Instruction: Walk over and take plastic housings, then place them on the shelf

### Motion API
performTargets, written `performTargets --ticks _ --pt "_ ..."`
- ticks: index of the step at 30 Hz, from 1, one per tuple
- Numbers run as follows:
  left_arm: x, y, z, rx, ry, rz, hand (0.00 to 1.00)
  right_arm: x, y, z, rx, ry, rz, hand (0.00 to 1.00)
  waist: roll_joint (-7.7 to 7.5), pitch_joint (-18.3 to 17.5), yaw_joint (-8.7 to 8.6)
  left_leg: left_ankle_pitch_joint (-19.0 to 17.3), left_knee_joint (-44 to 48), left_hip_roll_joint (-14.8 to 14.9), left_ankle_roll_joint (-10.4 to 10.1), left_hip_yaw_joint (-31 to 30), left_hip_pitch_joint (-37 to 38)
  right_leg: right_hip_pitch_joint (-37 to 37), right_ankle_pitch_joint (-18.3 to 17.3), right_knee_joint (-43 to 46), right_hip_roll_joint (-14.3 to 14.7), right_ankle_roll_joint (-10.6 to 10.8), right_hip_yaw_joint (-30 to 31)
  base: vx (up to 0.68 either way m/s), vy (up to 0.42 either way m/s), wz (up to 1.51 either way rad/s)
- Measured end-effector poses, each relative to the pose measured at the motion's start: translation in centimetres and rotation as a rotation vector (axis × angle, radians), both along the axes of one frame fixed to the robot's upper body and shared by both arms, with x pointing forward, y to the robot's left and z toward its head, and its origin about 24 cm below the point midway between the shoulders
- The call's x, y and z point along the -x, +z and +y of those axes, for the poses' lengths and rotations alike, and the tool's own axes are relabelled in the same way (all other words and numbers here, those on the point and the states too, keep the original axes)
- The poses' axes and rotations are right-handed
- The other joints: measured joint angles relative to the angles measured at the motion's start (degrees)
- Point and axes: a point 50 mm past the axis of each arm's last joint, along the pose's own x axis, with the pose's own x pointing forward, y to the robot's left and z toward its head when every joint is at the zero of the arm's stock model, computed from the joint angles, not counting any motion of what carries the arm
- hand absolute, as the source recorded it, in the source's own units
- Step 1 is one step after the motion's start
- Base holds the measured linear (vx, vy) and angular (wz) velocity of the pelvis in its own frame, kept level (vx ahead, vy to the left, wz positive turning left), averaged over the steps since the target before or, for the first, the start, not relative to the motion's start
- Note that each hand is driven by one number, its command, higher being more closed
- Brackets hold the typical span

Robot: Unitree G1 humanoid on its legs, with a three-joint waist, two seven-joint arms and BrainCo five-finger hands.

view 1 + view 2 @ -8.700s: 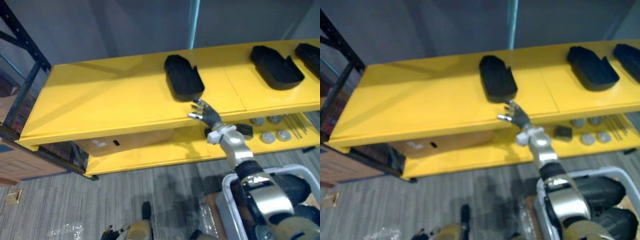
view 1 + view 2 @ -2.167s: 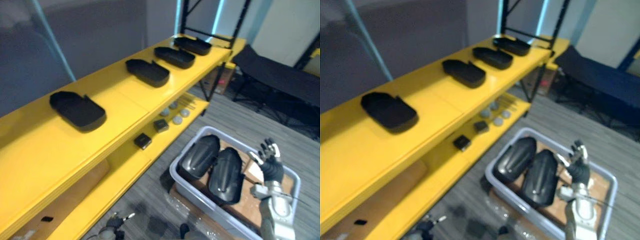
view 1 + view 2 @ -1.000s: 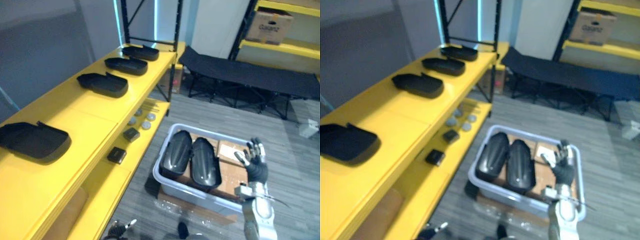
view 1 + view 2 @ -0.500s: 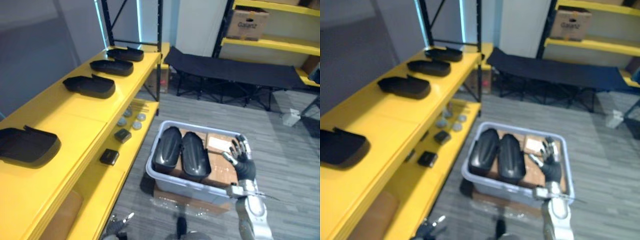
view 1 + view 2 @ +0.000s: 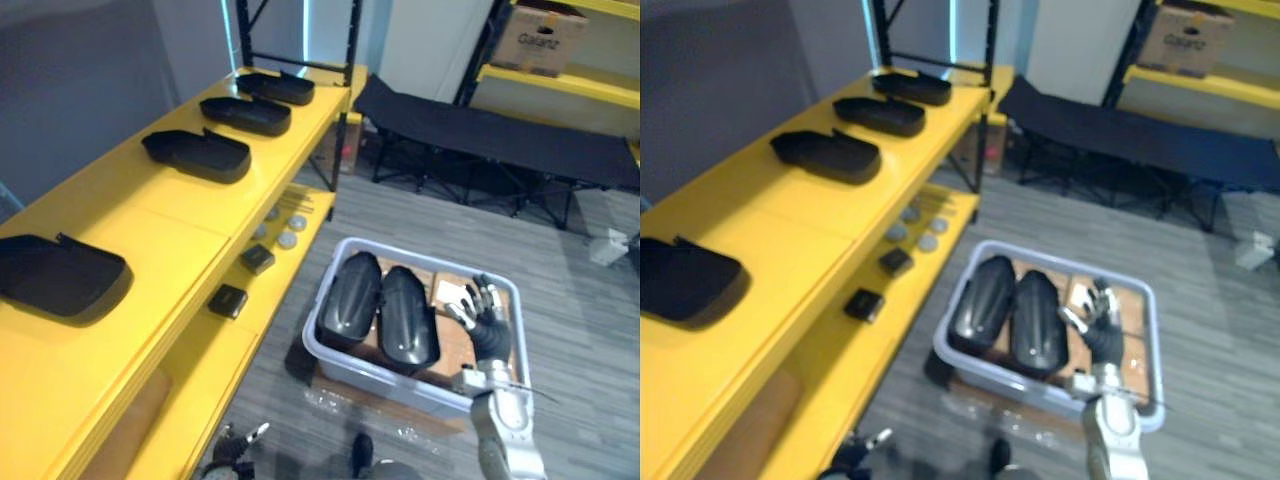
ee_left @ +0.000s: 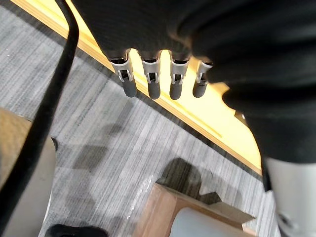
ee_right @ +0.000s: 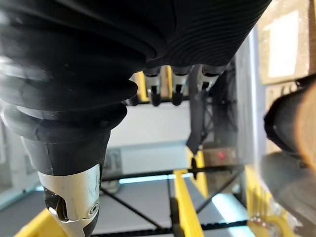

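A long yellow shelf (image 5: 150,215) runs along the left side. On its top board lie four shallow black plastic housings (image 5: 195,155) in a row, well apart from one another, open side up. The nearest of them (image 5: 60,275) lies at the left edge of the head view. On the lower yellow board (image 5: 200,380) lie two small black blocks (image 5: 228,300) and a few grey discs (image 5: 290,236).

The left hand (image 6: 152,81) hangs low beside the shelf's lower edge, above the grey floor (image 6: 98,148). Its fingers are straight and relaxed and hold nothing.

To the right of the shelf, a light grey plastic bin (image 5: 370,372) stands on the floor. In its left part two glossy black plastic housings (image 5: 352,300) lie side by side, touching, rounded side up. Brown cardboard (image 5: 455,345) with a white label covers the right part of the bin.

The right hand (image 5: 487,322) is raised over that cardboard, to the right of the two housings and apart from them. Its fingers are spread and empty.

Beyond the bin stands a black folding cot (image 5: 480,130).
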Motion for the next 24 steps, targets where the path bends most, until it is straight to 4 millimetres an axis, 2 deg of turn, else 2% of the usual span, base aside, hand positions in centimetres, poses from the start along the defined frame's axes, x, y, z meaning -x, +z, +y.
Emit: performTargets --ticks 2,3,4,5,6,7,8,9,10,11,12,13,14,15,16,17,18,19,20,22,24 --pt "0.6 -0.1 0.2 0.025 0.054 0.005 0.0 -0.1 0.0 0.2 0.0 0.001 -0.001 0.0 0.47 -0.7 -0.08 -0.4 -0.2 0.9 -0.6 -0.2 -0.8 -0.5 -0.3 -0.3 0.6 -0.3 -0.3 0.04 -0.068 0.07" --pt "0.9 -0.2 0.2 0.03 0.069 0.007 0.0 -0.1 -0.1 0.2 0.0 0.001 0.001 0.0 0.79 -1.0 -0.09 -0.8 -0.1 1.4 -1.3 -0.2 -0.9 -0.7 -0.8 -0.1 1.1 -0.8 -0.5 0.09 -0.092 0.11" --pt "1.3 -0.1 0.9 0.027 0.106 -0.001 0.0 -0.2 -0.2 0.4 -0.003 0.008 0.007 0.0 0.66 -1.3 0.03 -1.5 3.7 2.4 -2.6 -0.5 -2.1 -0.9 -2.2 1.4 1.5 -1.1 -0.7 0.08 -0.084 0.06" --pt "1.4 -0.1 1.2 0.025 0.125 -0.007 0.0 -0.3 -0.3 0.5 -0.004 0.015 0.01 0.0 0.39 -1.3 0.13 -1.8 8.3 2.6 -3.1 -0.5 -4.1 -1.2 -3.1 2.5 1.4 -0.6 -0.8 0.04 -0.112 0.05" --pt "1.5 0.0 1.7 0.027 0.165 -0.017 0.0 -0.5 -0.3 0.7 -0.005 0.023 0.011 0.0 0.46 -1.4 0.52 -1.2 19.5 3.5 -4.3 -0.6 -9.1 -1.0 -4.0 3.3 1.6 -1.3 -0.9 -0.04 -0.142 -0.03" --pt "1.9 -0.1 1.7 0.029 0.185 -0.015 0.0 -0.6 -0.2 0.7 0.003 0.027 0.008 0.0 1.44 -1.3 0.98 1.4 30.2 5.3 -6.2 -1.1 -13.9 0.3 -4.7 3.4 1.8 -1.9 -0.8 -0.05 -0.147 -0.09" --pt "2.2 -0.2 1.7 0.029 0.184 -0.004 0.0 -0.6 -0.2 0.6 0.014 0.028 0.009 0.0 2.13 -1.0 1.24 3.5 34.8 6.0 -5.6 -1.8 -15.7 1.3 -5.1 3.4 2.1 -2.0 -0.5 -0.09 -0.152 -0.25" --pt "3.6 -0.5 1.4 0.035 0.192 0.036 0.0 -0.5 -0.3 0.5 0.032 0.03 0.018 0.0 3.26 -0.4 1.61 8.9 41.6 6.7 -4.4 -2.4 -17.8 3.2 -5.8 3.3 2.5 -2.5 0.5 -0.15 -0.155 -0.34" --pt "5.6 -0.9 1.4 0.036 0.204 0.094 0.0 -0.5 -0.5 0.4 0.047 0.029 0.027 0.0 3.63 -0.3 1.87 13.7 46.4 6.8 -4.2 -2.5 -19.7 4.6 -6.4 2.9 2.2 -2.9 1.8 -0.17 -0.157 -0.36" --pt "6.5 -1.1 1.3 0.041 0.208 0.124 0.0 -0.5 -0.4 0.3 0.051 0.021 0.026 0.0 3.91 -0.2 1.9 12.5 47.7 6.9 -3.4 -2.5 -20.6 5.1 -6.7 2.7 2.0 -3.1 1.9 -0.21 -0.157 -0.25" --pt "7.6 -1.2 1.2 0.043 0.207 0.159 0.0 -0.6 -0.3 -0.1 0.055 -0.003 0.023 0.0 3.82 -0.1 1.86 9.1 47.6 7.0 -2.3 -2.4 -23.1 5.0 -7.4 2.7 1.4 -3.2 2.1 -0.26 -0.161 -0.14" --pt "8.3 -1.3 1.3 0.039 0.209 0.178 0.0 -0.8 -0.1 -0.7 0.064 -0.03 0.023 0.0 3.21 0.2 2.06 7.3 41.7 7.0 -1.7 -1.3 -23.6 5.0 -7.6 3.1 0.4 -2.9 2.0 -0.3 -0.159 -0.11" --pt "8.6 -1.3 1.3 0.038 0.211 0.186 0.0 -0.9 0.0 -0.9 0.073 -0.041 0.025 0.0 2.95 0.2 2.21 7.4 36.5 7.1 -1.6 -0.2 -23.1 4.9 -7.4 3.3 0.0 -2.7 2.0 -0.35 -0.155 -0.04" --pt "8.8 -1.3 1.3 0.039 0.212 0.197 0.0 -1.1 0.4 -1.5 0.094 -0.061 0.018 0.0 3.03 0.2 1.9 10.0 24.2 7.1 -1.8 1.2 -21.5 4.8 -7.5 3.5 -0.3 -2.0 1.6 -0.33 -0.082 0.05" --pt "8.8 -1.3 1.4 0.037 0.208 0.2 0.0 -1.2 0.7 -2.0 0.113 -0.088 0.017 0.0 3.28 0.0 1.64 12.5 16.0 6.6 -2.2 1.3 -20.3 4.3 -8.2 3.7 -0.3 -1.3 1.3 -0.26 -0.042 0.13" --pt "8.6 -1.2 1.7 0.033 0.203 0.191 0.0 -1.2 0.8 -2.2 0.129 -0.107 0.025 0.0 2.62 -0.4 1.44 12.8 10.7 5.6 -2.7 1.3 -18.4 3.8 -8.3 3.6 -0.8 -0.8 1.2 -0.11 0.026 0.22" --pt "8.2 -1.2 1.8 0.031 0.199 0.178 0.0 -1.2 1.0 -2.4 0.132 -0.121 0.019 0.0 2.93 -0.8 1.29 13.0 6.7 4.9 -3.0 1.3 -17.2 3.6 -8.2 3.4 -1.0 -0.5 0.6 -0.05 0.052 0.45" --pt "7.0 -1.0 2.0 0.024 0.188 0.146 0.0 -1.1 1.3 -2.9 0.136 -0.154 0.008 0.0 2.8 -0.8 0.35 13.5 0.0 4.4 -3.1 1.1 -15.6 2.8 -8.3 3.4 -1.0 0.0 -0.8 -0.11 0.068 0.57" --pt "5.7 -0.8 2.4 0.012 0.178 0.101 0.0 -1.1 1.2 -3.0 0.129 -0.178 0.016 0.0 1.37 -0.5 0.24 16.3 -4.0 3.0 -2.7 1.1 -14.8 2.3 -7.9 3.2 -2.1 0.5 -1.5 -0.13 0.059 0.53" --pt "5.2 -0.5 2.9 -0.008 0.17 0.07 0.0 -1.1 1.2 -3.0 0.122 -0.2 0.014 0.0 0.69 -0.9 0.42 17.7 -7.4 2.0 -2.4 0.9 -14.0 1.9 -7.6 2.6 -2.6 1.0 -1.8 -0.12 0.043 0.19" --pt "4.9 -0.5 2.7 -0.012 0.159 0.051 0.0 -1.0 1.2 -3.0 0.114 -0.223 0.015 0.0 0.8 -1.0 0.51 18.3 -8.9 1.3 -2.0 0.9 -13.3 2.0 -7.7 2.6 -3.3 1.5 -1.8 -0.1 0.032 0.04"
